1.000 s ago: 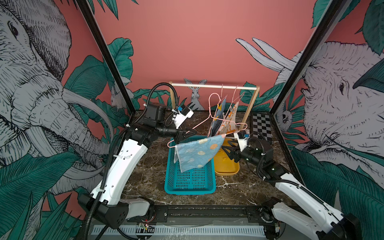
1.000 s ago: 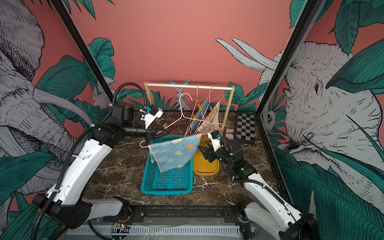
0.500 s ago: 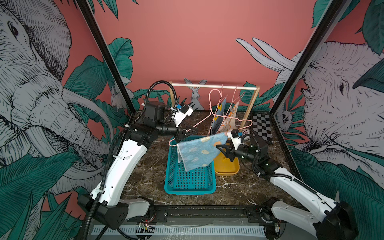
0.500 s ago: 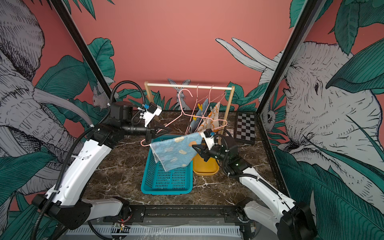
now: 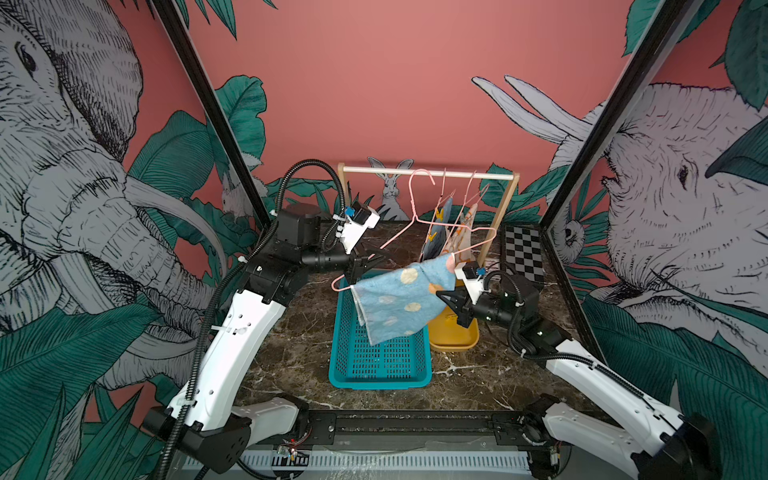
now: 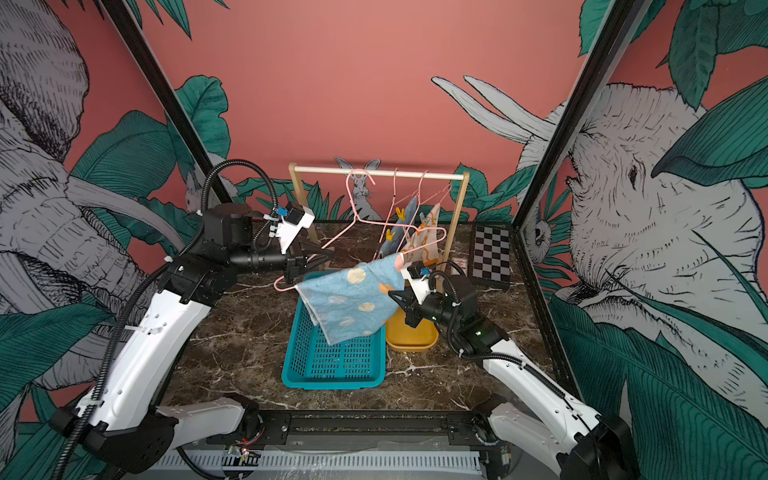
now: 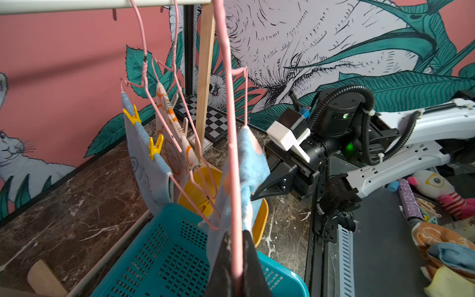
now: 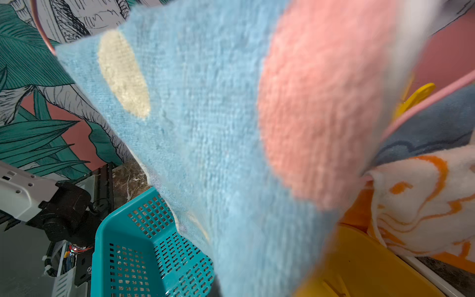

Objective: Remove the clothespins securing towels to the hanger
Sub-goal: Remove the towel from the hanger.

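Note:
A pink wire hanger (image 5: 414, 208) is pulled off the rack, and my left gripper (image 5: 365, 266) (image 7: 236, 239) is shut on its bottom wire. A light blue towel (image 5: 399, 303) (image 6: 349, 299) with pale spots drapes over that wire above the basket. My right gripper (image 5: 439, 296) (image 7: 253, 196) is shut on the towel's right edge; in the right wrist view the towel (image 8: 205, 128) hides the fingers. On the rack, yellow clothespins (image 7: 132, 115) (image 7: 155, 146) pin a blue towel (image 7: 146, 164), and beige clothespins (image 7: 183, 126) hold a cream towel (image 7: 174, 154) (image 8: 424, 195).
A teal perforated basket (image 5: 378, 365) sits mid-table under the towel, with a yellow tray (image 5: 453, 336) to its right. The wooden rack (image 5: 428, 172) stands at the back, a checkerboard (image 5: 523, 249) beside it. Soft toys and cloths (image 7: 437, 187) lie off the table.
My right gripper has swung left to the light blue towel and shut on its edge. The left arm still holds the hanger, which has risen slightly.

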`<state>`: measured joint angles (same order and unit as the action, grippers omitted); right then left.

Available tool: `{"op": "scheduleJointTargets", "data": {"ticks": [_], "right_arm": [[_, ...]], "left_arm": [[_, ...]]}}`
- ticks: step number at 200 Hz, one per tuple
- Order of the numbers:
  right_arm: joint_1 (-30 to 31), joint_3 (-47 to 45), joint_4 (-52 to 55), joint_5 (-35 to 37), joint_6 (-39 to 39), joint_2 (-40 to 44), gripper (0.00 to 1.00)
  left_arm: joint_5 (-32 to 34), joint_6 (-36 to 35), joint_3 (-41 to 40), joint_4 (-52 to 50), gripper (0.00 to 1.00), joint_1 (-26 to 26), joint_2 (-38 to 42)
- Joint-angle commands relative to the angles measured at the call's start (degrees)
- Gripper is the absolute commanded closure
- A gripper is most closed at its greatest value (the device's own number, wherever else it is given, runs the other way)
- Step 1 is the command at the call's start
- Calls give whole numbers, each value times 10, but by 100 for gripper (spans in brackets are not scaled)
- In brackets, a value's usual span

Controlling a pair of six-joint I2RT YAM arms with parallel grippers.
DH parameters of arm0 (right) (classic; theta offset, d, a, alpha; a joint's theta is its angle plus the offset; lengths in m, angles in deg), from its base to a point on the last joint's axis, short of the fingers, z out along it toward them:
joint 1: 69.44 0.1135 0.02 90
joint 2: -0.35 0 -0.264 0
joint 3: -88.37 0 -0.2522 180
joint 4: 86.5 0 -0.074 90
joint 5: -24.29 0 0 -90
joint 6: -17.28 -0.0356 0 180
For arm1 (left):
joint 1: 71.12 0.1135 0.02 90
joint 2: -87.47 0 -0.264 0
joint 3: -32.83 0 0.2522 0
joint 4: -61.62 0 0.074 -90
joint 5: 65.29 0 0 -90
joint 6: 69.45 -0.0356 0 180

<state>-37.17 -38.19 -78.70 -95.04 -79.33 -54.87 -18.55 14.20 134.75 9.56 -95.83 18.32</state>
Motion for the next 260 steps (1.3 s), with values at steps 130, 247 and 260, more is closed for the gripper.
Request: {"op": "scheduleJointTargets", "data": {"ticks": [130,247,260], "right_arm": [[2,-21,66,78,31,36,100],[14,4,72,-4,41,16,100],[21,12,71,-19,43,5,100]], "left_arm": [[197,-4,25,40,100,1,95],[347,-30,-2,52,100,1,156],[343,-30,-5,53,100,1,158]]}}
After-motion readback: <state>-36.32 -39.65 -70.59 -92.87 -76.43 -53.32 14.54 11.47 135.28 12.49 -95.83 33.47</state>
